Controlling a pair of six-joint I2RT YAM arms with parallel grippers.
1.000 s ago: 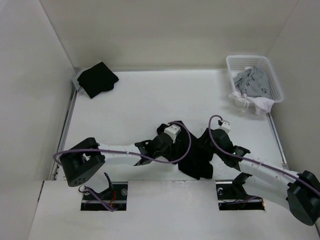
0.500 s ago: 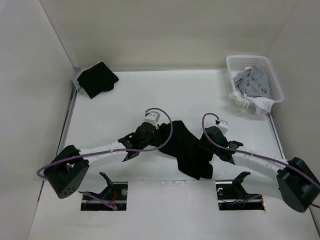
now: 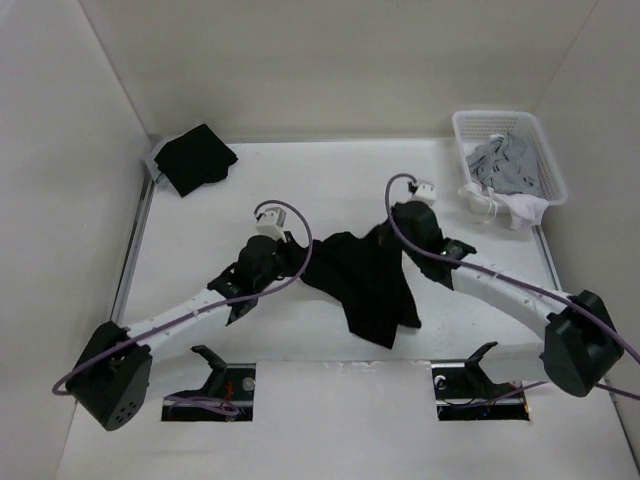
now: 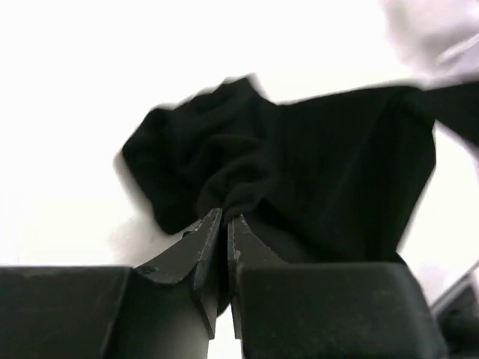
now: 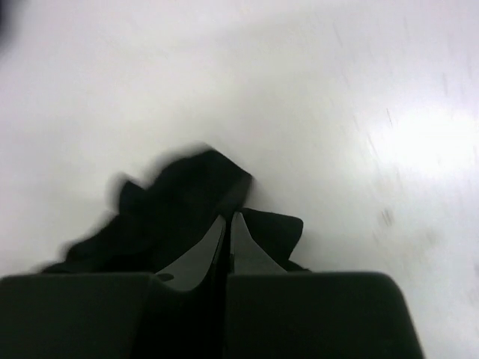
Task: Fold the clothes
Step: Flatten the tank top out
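- Nearest the arm bases, the lower part of the black garment trails toward the near edge of the table. It lies limp and uneven, and no part of it holds a shape of its own.
- At mid-table, left: left gripper, jaws pressed together on a bunched fold at the garment's left edge. The cloth gathers into wrinkles at the tips.
- At mid-table, right: right gripper, jaws together, clamped on a small tuck at the garment's upper right edge. The garment spans between the two grippers, close to the table's centre.
- Handling, as a judgement: the fabric looks thin, soft and light. It should sag and drape wherever it is unsupported. It is not fragile, but it may slide out of a shallow pinch. Corners or a hem, taken at two points well apart along one edge, should keep that edge taut. A grip on bunched cloth is likely to drag stray folds along.
- At the far left corner: a dark cloth, lying flat, well apart from the work.
- At the far right corner: a white basket holding pale garments, one spilling over its rim.
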